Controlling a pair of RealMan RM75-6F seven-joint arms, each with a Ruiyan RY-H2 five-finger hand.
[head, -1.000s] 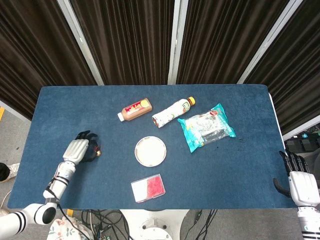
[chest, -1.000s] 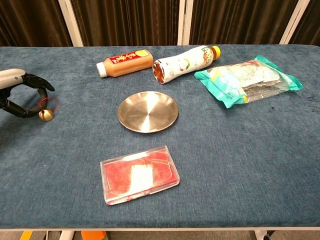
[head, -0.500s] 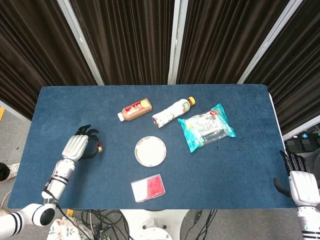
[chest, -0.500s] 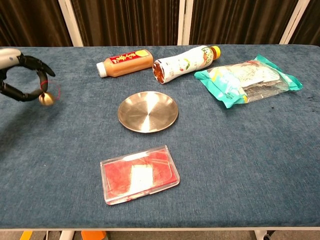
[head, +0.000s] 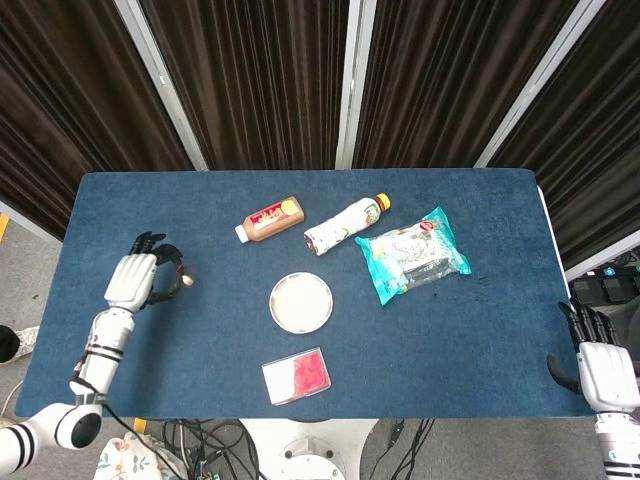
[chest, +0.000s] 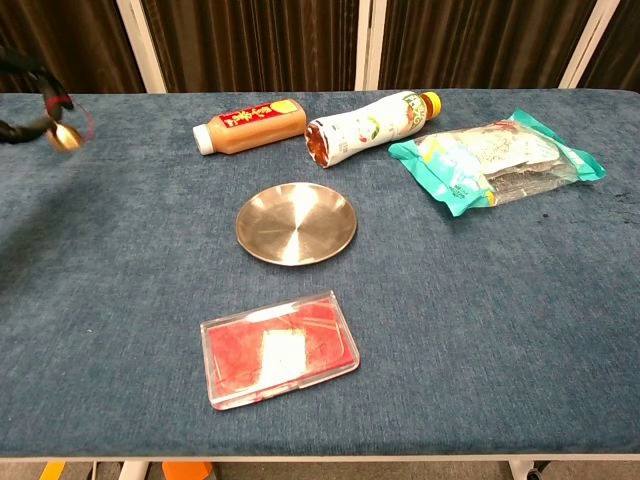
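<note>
Head view, left side of the frame: left hand (head: 133, 279) raised over the blue table (head: 120, 215), fingers curled round a small brass bell (head: 186, 281) on a red loop. The bell pokes out at the fingertips on the side toward the middle of the table, so it lies right of the palm in this picture. In the chest view only the dark fingertips (chest: 22, 127) show at the upper left edge, with the bell (chest: 65, 137) hanging just below them, clear of the cloth.

Right hand (head: 597, 362) — lower right corner of the head view, off the table's edge, well apart from everything. Its fingers look loosely spread with nothing in them.

Centre of the table: a round metal plate (chest: 295, 223). It is to the right of the bell and lower in both frames; the left hand is by far the closer hand to it.

Above the plate: a brown drink bottle (chest: 250, 126) and a white-labelled bottle with a yellow cap (chest: 368, 126), both lying on their sides. Right of those — a teal snack bag (chest: 495, 157). Below the plate: a flat clear box with red contents (chest: 279, 347).
</note>
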